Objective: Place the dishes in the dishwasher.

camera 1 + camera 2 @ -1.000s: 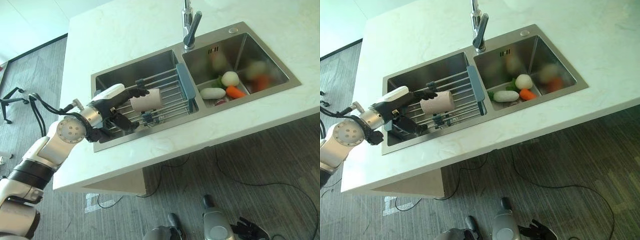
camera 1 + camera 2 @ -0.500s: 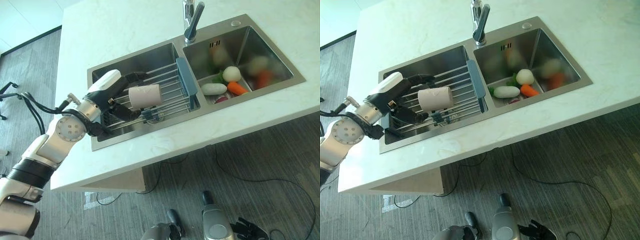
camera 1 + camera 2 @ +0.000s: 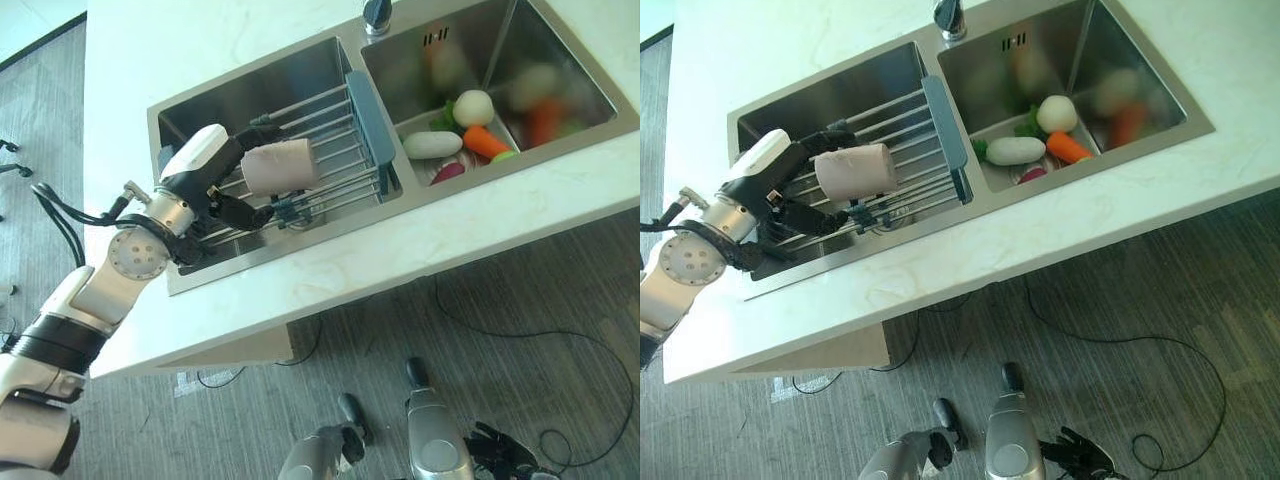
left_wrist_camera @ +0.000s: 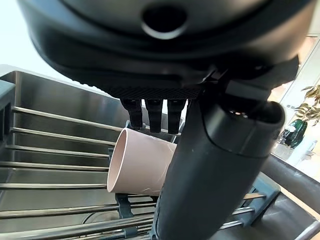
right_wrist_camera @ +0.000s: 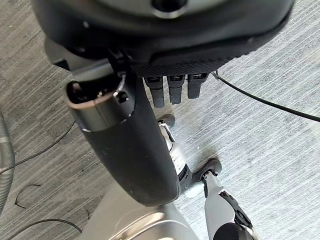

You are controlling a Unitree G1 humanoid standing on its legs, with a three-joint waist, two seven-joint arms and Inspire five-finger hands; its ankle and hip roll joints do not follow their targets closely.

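1. The left hand (image 3: 205, 175) reaches into the left basin of the sink (image 3: 330, 60), thumb and fingers open on either side of a pink cup (image 3: 278, 166)
2. The cup lies on its side on the wire rack (image 3: 335, 150) spanning that basin, open mouth toward the hand
3. In the right basin lie a carrot (image 3: 487, 143), a white radish (image 3: 432, 145) and a round white vegetable (image 3: 473, 107)
4. The right hand (image 5: 172, 82) hangs over the grey floor (image 5: 280, 150), fingers relaxed and holding nothing
5. No legible writing is visible on the cup or the white counter (image 3: 450, 230)
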